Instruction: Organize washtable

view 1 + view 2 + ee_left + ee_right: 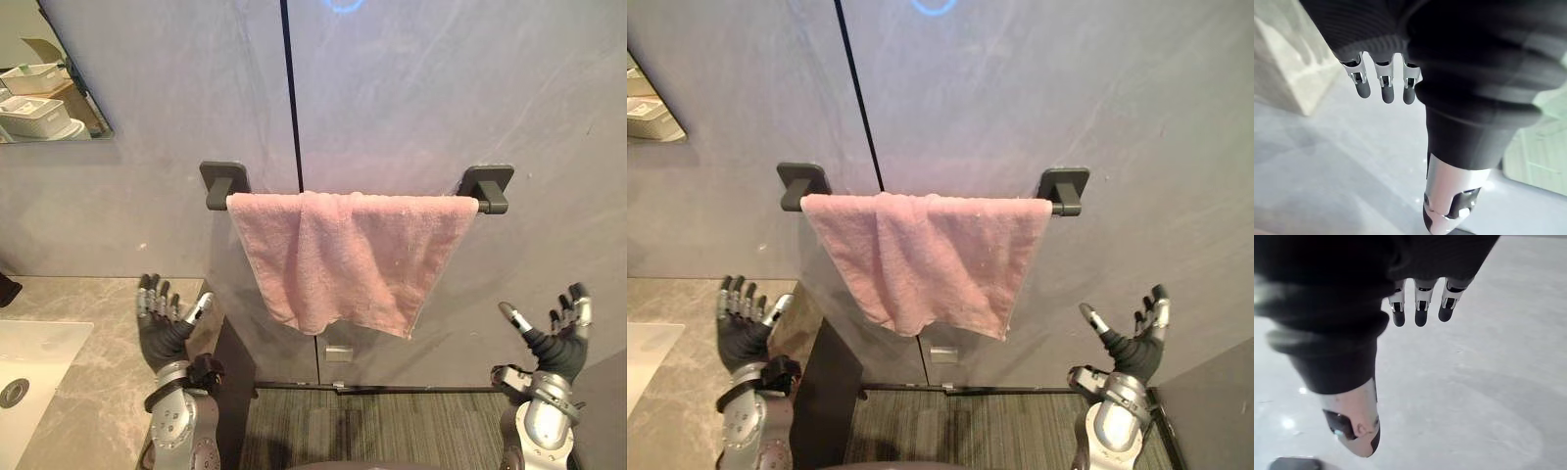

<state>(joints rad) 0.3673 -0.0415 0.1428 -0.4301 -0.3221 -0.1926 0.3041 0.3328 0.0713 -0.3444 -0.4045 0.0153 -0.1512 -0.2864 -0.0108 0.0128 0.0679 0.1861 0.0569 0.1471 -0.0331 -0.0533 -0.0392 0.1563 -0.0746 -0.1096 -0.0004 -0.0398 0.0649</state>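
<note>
Washtable (98, 392) and its sink (29, 357) lie lower left of the pink towel (353, 259) draped over the rail (490, 203), white baskets (34, 116) show mirrored upper left of it, and your left hand (162, 333) and right hand (558, 343) flank its hem, fingers spread, holding nothing.

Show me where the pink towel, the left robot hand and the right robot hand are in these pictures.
pink towel (343, 255): left eye view, the middle of the hanging cloth.
left robot hand (164, 337): left eye view, the dark palm.
right robot hand (554, 347): left eye view, the dark palm.
</note>
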